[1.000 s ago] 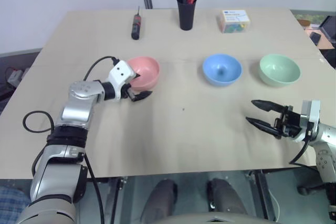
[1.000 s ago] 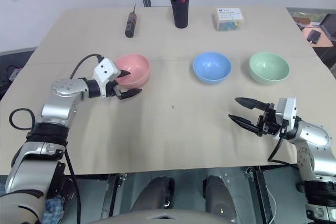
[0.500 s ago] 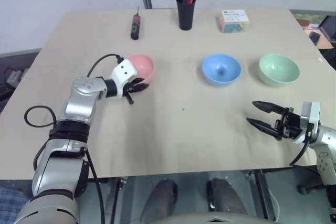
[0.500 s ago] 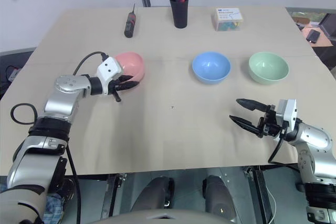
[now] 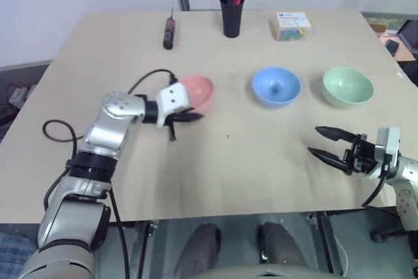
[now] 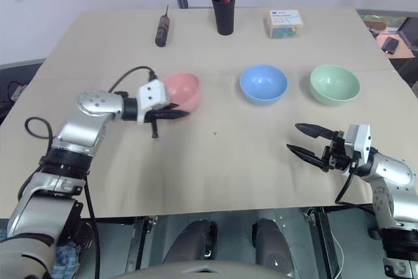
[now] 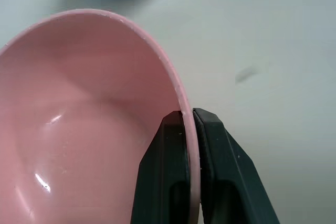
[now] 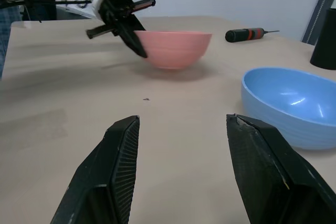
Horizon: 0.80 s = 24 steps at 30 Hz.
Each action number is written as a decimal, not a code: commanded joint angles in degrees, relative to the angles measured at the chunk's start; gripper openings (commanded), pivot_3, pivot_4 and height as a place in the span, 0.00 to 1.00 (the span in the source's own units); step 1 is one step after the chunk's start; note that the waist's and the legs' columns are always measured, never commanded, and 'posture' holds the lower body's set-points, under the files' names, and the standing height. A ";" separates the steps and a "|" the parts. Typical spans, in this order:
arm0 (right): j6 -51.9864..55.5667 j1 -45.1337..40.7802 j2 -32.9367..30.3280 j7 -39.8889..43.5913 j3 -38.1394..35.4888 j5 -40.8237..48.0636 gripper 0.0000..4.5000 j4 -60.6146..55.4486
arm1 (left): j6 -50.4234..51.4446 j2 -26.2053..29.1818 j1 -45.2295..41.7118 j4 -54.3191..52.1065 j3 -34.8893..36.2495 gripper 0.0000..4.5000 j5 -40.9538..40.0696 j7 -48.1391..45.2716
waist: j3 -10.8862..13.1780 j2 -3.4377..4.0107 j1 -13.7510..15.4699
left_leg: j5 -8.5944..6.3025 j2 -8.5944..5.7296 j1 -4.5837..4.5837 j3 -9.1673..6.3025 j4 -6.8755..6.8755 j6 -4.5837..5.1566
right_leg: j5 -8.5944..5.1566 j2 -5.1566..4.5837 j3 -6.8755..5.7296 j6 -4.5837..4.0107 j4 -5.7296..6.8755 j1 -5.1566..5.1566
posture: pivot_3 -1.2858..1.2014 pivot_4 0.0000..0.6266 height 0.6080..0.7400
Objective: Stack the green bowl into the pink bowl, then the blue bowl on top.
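Observation:
The pink bowl (image 5: pixel 200 92) is left of the table's middle, and my left gripper (image 5: pixel 185 117) is shut on its near rim. In the left wrist view the two black fingers (image 7: pixel 212 145) pinch the pink bowl's (image 7: pixel 79 129) wall, one inside and one outside. Right of it stands the blue bowl (image 5: pixel 276 85), upright and empty. The green bowl (image 5: pixel 347 86) stands further right, also empty. My right gripper (image 5: pixel 326 143) hovers open near the table's front right, in front of the green bowl, pointing left with nothing between its fingers.
At the back of the table (image 5: pixel 228 181) stand a black cup of pens (image 5: pixel 232 14), a screwdriver (image 5: pixel 168 32) to its left and a small box (image 5: pixel 291 25) to its right. Bare tabletop lies between the bowls and the front edge.
My left gripper has shut on the pink bowl's rim and moved it to the right, toward the blue bowl. The right arm, the blue bowl and the green bowl have kept still.

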 commanded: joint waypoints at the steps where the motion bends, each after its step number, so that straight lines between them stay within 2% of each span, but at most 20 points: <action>1: -1.09 -0.60 -0.57 0.45 -1.29 0.35 0.61 -0.20 | -0.61 1.32 1.39 -7.63 -2.64 0.02 -0.22 -3.23 | 0.00 0.00 -0.15 | 0.00 0.00 0.02 0.02 0.00 0.00 | 0.00 0.02 0.02 0.00 0.01 0.00 | 0.52 0.24 1.00; 9: -1.30 -1.21 -0.43 0.67 -1.15 0.06 0.61 0.20 | -1.41 -0.39 2.54 -9.16 -5.66 0.02 0.53 -3.50 | 0.00 0.00 -0.06 | -0.07 0.01 0.04 0.03 0.09 0.13 | 0.00 0.06 0.04 0.00 0.09 0.03 | 0.52 0.24 1.00; 10: -1.36 -1.07 -0.48 0.73 -1.25 0.08 0.61 0.16 | -2.18 -0.78 2.36 -8.57 -5.55 0.19 0.91 -2.76 | 0.00 0.00 -0.05 | -0.07 0.01 0.04 0.02 0.10 0.13 | 0.00 0.06 0.03 0.00 0.09 0.04 | 0.52 0.24 1.00; 11: -1.37 -0.96 -0.52 0.74 -1.30 0.04 0.61 0.15 | -3.06 -1.50 2.01 -7.66 -5.29 0.23 1.22 -1.70 | 0.00 0.00 -0.04 | -0.07 0.01 0.03 0.01 0.12 0.13 | 0.00 0.06 0.02 0.00 0.09 0.03 | 0.52 0.24 1.00; 13: -1.41 -0.88 -0.55 0.78 -1.35 -0.01 0.61 0.18 | -3.48 -2.71 1.48 -6.54 -4.80 0.40 1.37 -0.02 | 0.00 0.00 0.03 | -0.07 0.01 0.03 0.01 0.16 0.13 | 0.00 0.05 0.02 0.00 0.09 0.05 | 0.52 0.24 1.00; 15: -0.72 -0.81 -0.64 0.30 -1.36 -0.04 0.61 0.04 | -4.29 -4.83 0.71 -5.52 -3.42 0.50 0.03 1.83 | 0.00 0.00 0.03 | -0.07 0.00 0.03 0.01 0.17 0.13 | 0.00 0.05 0.02 0.00 0.10 0.06 | 0.52 0.24 1.00; 16: -0.20 -0.71 -0.86 0.17 -1.28 -0.08 0.61 -0.10 | -4.67 -5.70 0.42 -5.29 -2.64 0.61 -0.79 2.63 | 0.00 0.00 0.05 | -0.07 0.00 0.03 0.00 0.19 0.13 | 0.00 0.06 0.02 0.00 0.12 0.06 | 0.52 0.24 1.00; 17: 0.16 -0.67 -1.00 0.09 -1.21 -0.13 0.61 -0.19 | -4.94 -6.26 0.25 -5.10 -2.10 0.68 -1.27 3.05 | 0.00 0.00 0.05 | -0.07 0.00 0.03 0.00 0.24 0.13 | 0.00 0.05 0.01 0.00 0.15 0.06 | 0.52 0.24 1.00; 20: 0.15 -0.98 -1.20 0.49 -1.13 -0.17 0.61 0.00 | -2.09 -7.80 0.82 -6.48 1.14 0.86 -6.98 2.91 | 0.00 0.00 0.06 | -0.07 0.00 0.00 -0.02 0.31 0.13 | 0.00 0.05 0.00 0.00 0.19 0.06 | 0.52 0.24 1.00; 21: 0.18 -1.15 -1.30 0.60 -1.14 -0.16 0.61 0.12 | -1.34 -8.27 1.31 -6.79 2.87 0.98 -9.54 2.96 | 0.00 0.00 -0.05 | -0.07 0.00 0.01 -0.02 0.31 0.13 | 0.00 0.05 0.00 0.00 0.21 0.06 | 0.52 0.24 1.00; 24: 0.27 -1.70 -1.60 0.82 -1.20 -0.14 0.61 0.54 | 1.83 -8.28 3.55 -7.33 7.68 0.98 -16.26 2.39 | 0.00 0.00 -0.18 | -0.07 0.02 0.04 0.00 0.33 0.13 | 0.00 0.05 0.02 0.00 0.30 0.05 | 0.52 0.24 1.00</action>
